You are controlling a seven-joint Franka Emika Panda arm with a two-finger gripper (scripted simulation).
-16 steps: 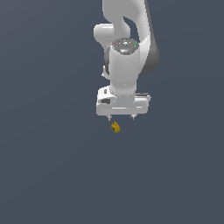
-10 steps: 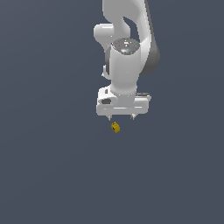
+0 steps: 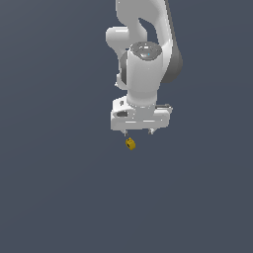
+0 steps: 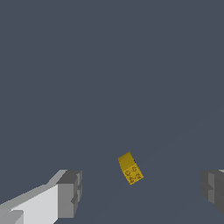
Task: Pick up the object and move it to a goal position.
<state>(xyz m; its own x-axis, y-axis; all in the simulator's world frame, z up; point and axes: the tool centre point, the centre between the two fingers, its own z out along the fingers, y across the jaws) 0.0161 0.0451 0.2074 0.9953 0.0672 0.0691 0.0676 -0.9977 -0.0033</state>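
We see a plain, flat, dark slate-grey surface (image 3: pixel 54 188) filling both views, with no edge, wall or seam visible on it; it is evenly lit and carries no markings that we can make out. No room beyond this ground shows in either view.

In the exterior view the white arm (image 3: pixel 144 64) comes down from the top of the frame and ends in the gripper (image 3: pixel 138 132), whose two short fingertips point downward and stand well apart. In the wrist view we see one finger (image 4: pixel 68 192) and the other at the opposite edge of the frame, with a wide stretch of bare ground between them, so the jaws are spread and clamp nothing.

The object (image 3: pixel 130 144), a tiny mustard-yellow blocky chunk, lies just below the fingertips in the exterior view, closer to the finger on the exterior view's left. In the wrist view the object (image 4: pixel 130 168) sits tilted on the grey ground, between the two fingers but touching neither, with small dark marks on one of its faces. We cannot tell how high the fingertips hang above the ground.
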